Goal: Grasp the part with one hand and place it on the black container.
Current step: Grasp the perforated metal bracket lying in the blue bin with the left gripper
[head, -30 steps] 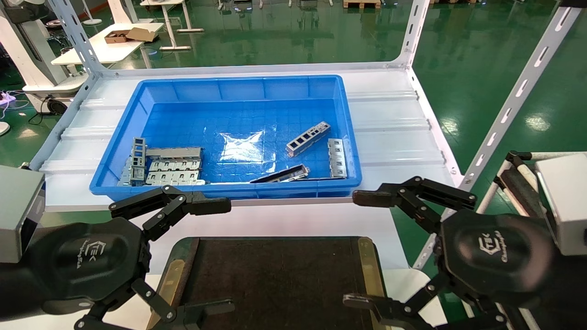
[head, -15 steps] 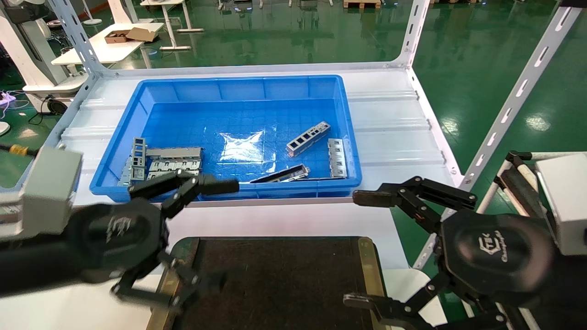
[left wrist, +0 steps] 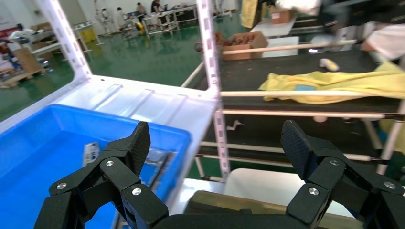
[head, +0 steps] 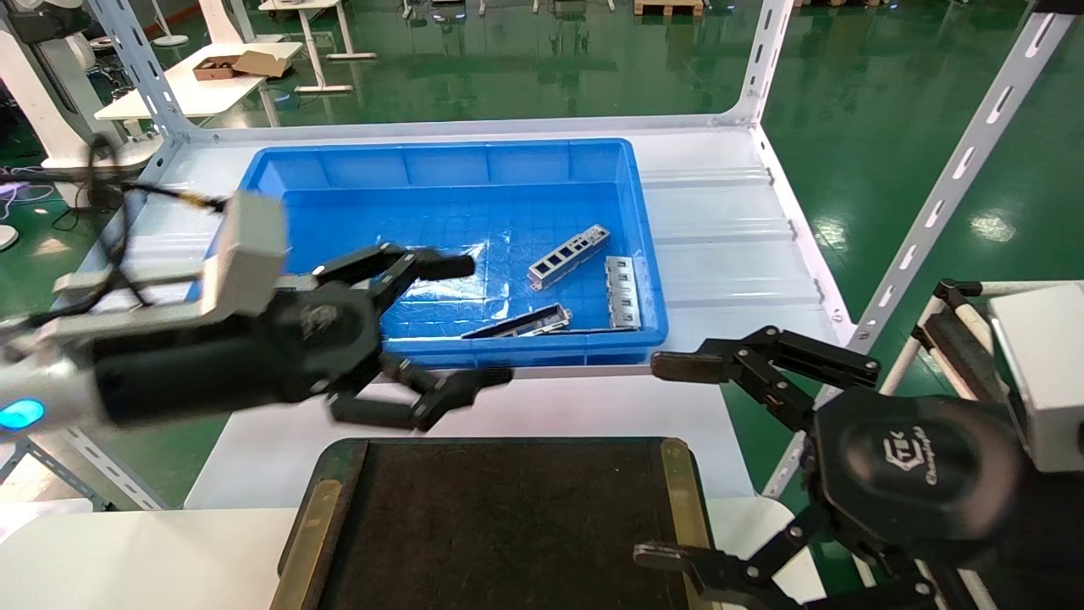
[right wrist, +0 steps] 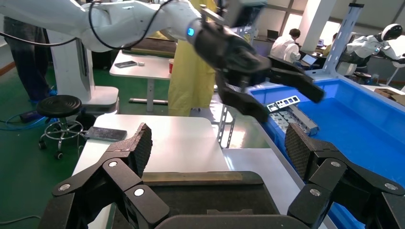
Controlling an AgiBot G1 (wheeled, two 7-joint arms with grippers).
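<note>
The left gripper (head: 461,326) is up over the near rim of the blue bin (head: 440,161), fingers spread wide and nothing between them, one fingertip above the bin floor and the other hanging over the white shelf (head: 728,246) in front of it. The part (head: 569,256) lies on the bin floor towards the robot's right side, angled, its row of rectangular cut-outs facing up, well apart from the gripper. Just beside it sit a flat silver plate (head: 622,292) against the right wall and a dark narrow bar (head: 518,323) along the near wall. The black container (head: 508,525) rests nearest the robot, below the bin, brass strips along its sides, its dark surface bare. The right gripper (head: 673,462) hovers by the container's right edge, jaws wide apart and holding nothing. In the right wrist view the left gripper (right wrist: 291,95) shows at the bin's edge with its fingers splayed.
</note>
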